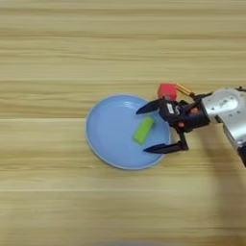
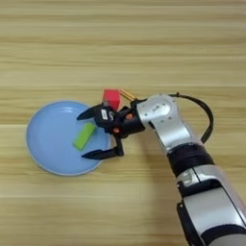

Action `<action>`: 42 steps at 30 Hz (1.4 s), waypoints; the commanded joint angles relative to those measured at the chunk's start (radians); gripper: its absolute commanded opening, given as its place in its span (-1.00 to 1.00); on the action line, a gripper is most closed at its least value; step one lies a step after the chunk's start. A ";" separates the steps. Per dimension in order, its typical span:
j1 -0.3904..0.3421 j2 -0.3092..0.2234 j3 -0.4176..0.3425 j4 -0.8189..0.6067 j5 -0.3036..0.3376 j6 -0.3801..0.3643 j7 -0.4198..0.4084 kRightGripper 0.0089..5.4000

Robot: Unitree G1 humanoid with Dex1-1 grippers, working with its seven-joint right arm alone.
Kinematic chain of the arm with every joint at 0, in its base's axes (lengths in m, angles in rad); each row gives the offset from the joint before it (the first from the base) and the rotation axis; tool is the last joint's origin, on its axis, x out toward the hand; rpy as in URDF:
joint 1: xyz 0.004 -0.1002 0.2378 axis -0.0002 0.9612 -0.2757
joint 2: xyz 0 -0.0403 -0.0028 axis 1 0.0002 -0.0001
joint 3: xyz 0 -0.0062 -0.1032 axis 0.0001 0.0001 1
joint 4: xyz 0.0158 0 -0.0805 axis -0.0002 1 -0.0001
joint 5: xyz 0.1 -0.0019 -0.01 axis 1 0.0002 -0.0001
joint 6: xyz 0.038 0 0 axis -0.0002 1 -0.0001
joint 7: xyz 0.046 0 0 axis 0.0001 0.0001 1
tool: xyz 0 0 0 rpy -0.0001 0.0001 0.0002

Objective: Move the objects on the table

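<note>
A large round light-blue plate (image 1: 108, 137) lies on the wooden table (image 1: 57, 48), a little right of centre. A flat lime-green block (image 1: 143, 129) rests on the plate's right part, lying at a slant. My right gripper (image 1: 141, 130) reaches in from the right over the plate's rim and is open. One black finger (image 1: 149, 106) lies beyond the block and the other on its near side, both with a gap to it. In the right eye view the same block (image 2: 84, 135) sits between the fingers of the gripper (image 2: 80, 137).
A small red cube (image 1: 167, 90) stands just behind the gripper's wrist, off the plate (image 2: 48, 139), with a thin orange-yellow piece (image 1: 185, 90) beside it. The silver forearm (image 2: 192, 158) crosses the table's lower right.
</note>
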 commanded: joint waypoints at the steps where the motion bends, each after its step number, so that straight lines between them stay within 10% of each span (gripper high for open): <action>1: -0.138 0.005 -0.030 0.015 -0.001 -0.040 -0.071 0.99; 42: -0.273 0.049 0.046 0.263 -0.219 -0.135 -0.227 0.99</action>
